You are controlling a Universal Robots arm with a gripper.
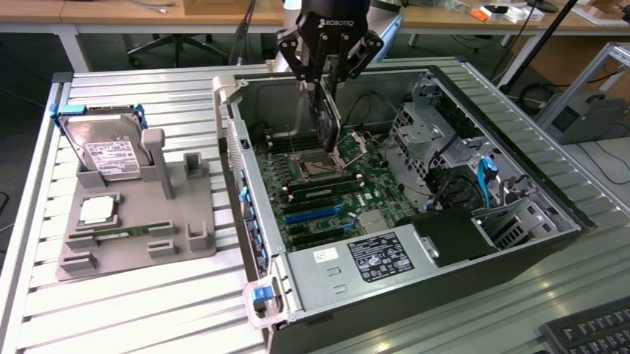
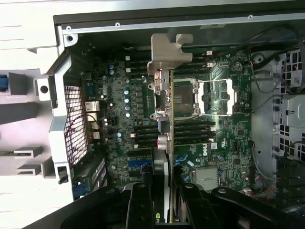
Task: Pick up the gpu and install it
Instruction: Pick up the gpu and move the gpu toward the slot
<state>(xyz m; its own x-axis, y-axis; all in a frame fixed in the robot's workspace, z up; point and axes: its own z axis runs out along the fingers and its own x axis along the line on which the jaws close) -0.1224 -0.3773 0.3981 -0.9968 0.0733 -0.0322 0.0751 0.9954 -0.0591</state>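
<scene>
Black Robotiq end effector (image 1: 326,78) hangs over the open computer case (image 1: 232,151), fingers (image 2: 141,200) pinched on either face of the gpu (image 1: 327,122). The card is held upright and edge-on, clear of the board, with its lower edge inside the case opening. In the wrist view the silver end bracket is the part of the card farthest from the fingers, and the green board edge runs back between them.

Directly beneath the end effector: green motherboard (image 1: 330,193), with the open CPU socket (image 1: 320,164) just beside the card's line and the black expansion slots beyond it. No contact between card and slot visible.

Well off to one side of the end effector, outside the case: grey fixture (image 1: 147,243) on the slatted metal counter (image 1: 128,310), carrying a silver hard drive (image 1: 106,147).
</scene>
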